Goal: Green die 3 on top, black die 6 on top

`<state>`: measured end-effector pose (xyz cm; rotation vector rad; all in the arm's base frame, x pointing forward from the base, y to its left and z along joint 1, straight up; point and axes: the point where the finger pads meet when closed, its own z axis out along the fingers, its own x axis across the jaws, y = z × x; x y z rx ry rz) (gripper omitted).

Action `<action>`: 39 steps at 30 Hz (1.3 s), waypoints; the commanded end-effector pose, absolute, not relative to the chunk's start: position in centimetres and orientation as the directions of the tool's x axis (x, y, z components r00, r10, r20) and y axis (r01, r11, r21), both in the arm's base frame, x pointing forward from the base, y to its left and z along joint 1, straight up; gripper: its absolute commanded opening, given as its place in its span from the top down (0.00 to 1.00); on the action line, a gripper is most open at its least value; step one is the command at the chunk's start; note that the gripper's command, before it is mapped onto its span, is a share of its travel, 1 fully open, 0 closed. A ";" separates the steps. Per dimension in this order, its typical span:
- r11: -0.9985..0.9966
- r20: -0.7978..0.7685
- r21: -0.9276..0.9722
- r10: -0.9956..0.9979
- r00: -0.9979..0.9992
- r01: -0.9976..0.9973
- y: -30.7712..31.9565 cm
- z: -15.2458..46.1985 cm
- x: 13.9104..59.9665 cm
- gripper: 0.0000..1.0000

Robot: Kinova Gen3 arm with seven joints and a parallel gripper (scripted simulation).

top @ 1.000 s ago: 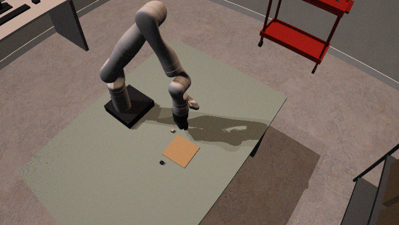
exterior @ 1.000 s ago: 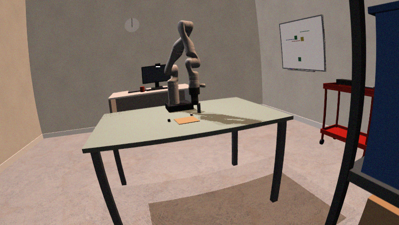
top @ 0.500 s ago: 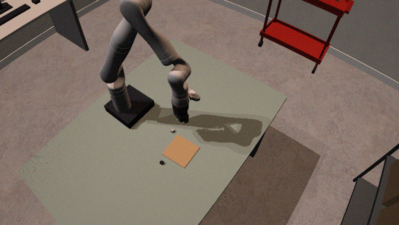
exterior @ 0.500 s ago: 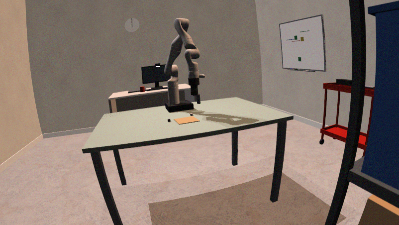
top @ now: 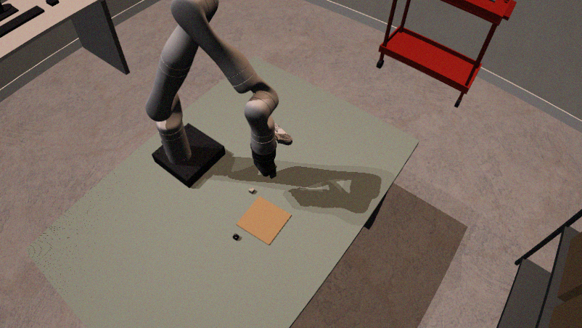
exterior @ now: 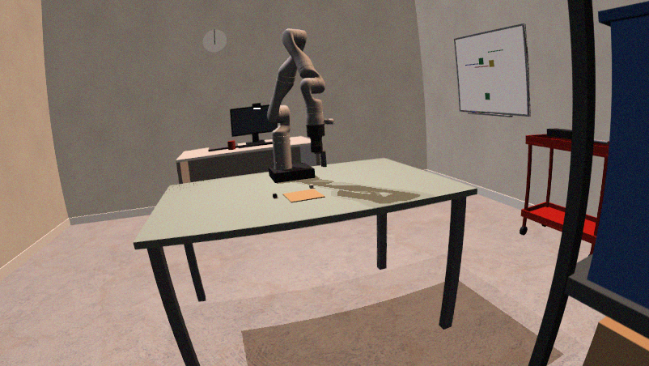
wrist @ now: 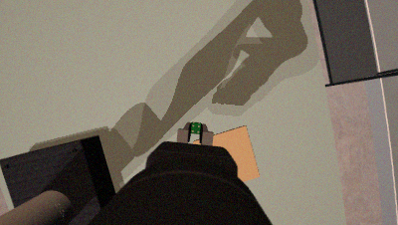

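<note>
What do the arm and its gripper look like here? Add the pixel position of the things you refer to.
The arm (top: 222, 48) (exterior: 284, 74) is smooth grey, built of rounded, tube-like links with thin pale seam rings; no cable shows on its outside. The gripper (wrist: 195, 129) has a black body, with fingers that look grey-brown outside and black inside in the wrist view. Any lettering is too small to make out.

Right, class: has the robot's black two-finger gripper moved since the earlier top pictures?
Yes: the black two-finger gripper has shifted away from the square orange mat.
</note>
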<state>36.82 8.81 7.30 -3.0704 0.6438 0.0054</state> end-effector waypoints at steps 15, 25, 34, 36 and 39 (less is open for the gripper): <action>-0.947 -0.008 -0.001 -0.320 0.947 -0.320 9.1 7.2 36.8 0.66; -0.986 -0.017 0.004 -0.168 0.986 -0.168 9.5 7.0 36.6 0.66; -0.997 -0.031 0.004 0.076 0.997 0.076 10.0 6.7 36.4 0.66; -0.994 -0.033 0.004 0.112 0.993 0.113 10.1 6.6 36.3 0.66; -0.974 -0.039 0.001 0.226 0.973 0.226 10.3 6.5 36.2 0.66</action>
